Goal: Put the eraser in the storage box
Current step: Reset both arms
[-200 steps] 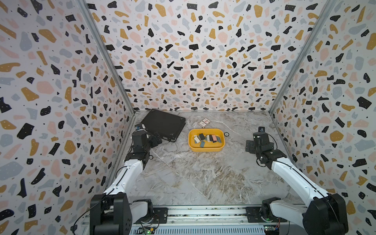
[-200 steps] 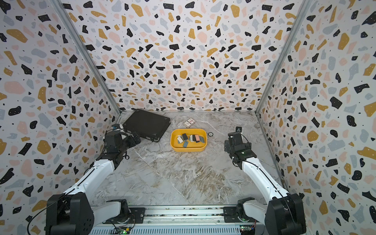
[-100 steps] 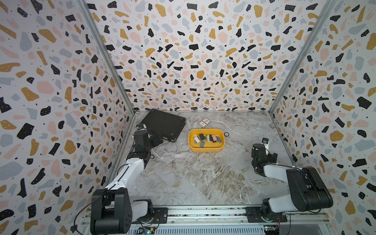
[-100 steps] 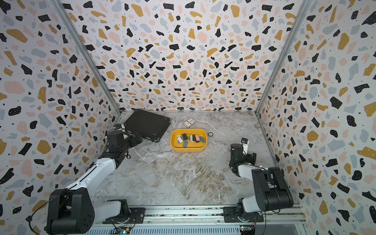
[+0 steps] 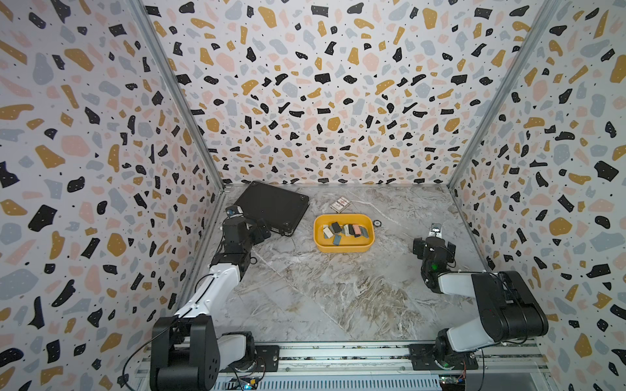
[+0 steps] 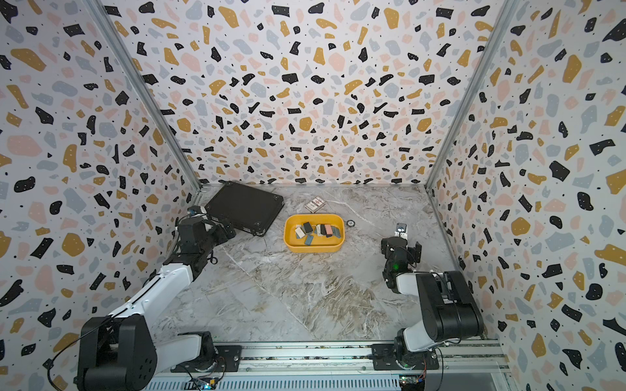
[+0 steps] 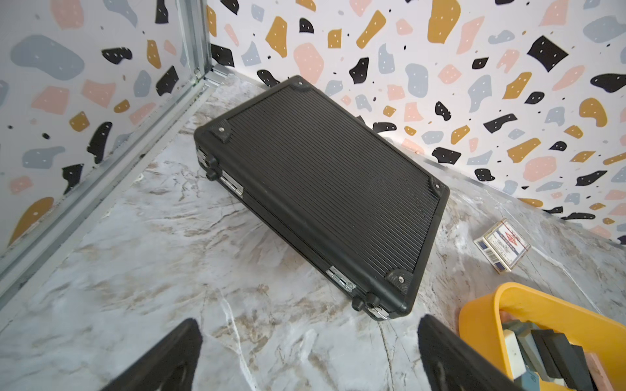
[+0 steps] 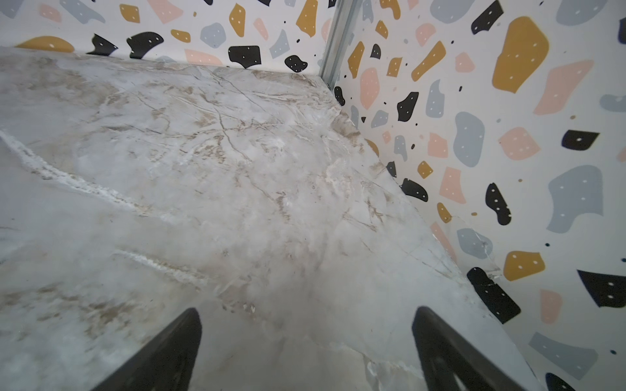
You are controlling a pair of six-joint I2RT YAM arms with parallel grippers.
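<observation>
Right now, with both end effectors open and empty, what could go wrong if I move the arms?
1. The left end effector sits close to the black case; a swing that way would likely bump it.
2. The storage box holds loosely piled erasers; a knock to it could shift or spill them.

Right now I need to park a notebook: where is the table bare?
Bare: the near half, from the storage box to the front rail; also the far right corner. Crowded: far left, around black case and card pack.
</observation>
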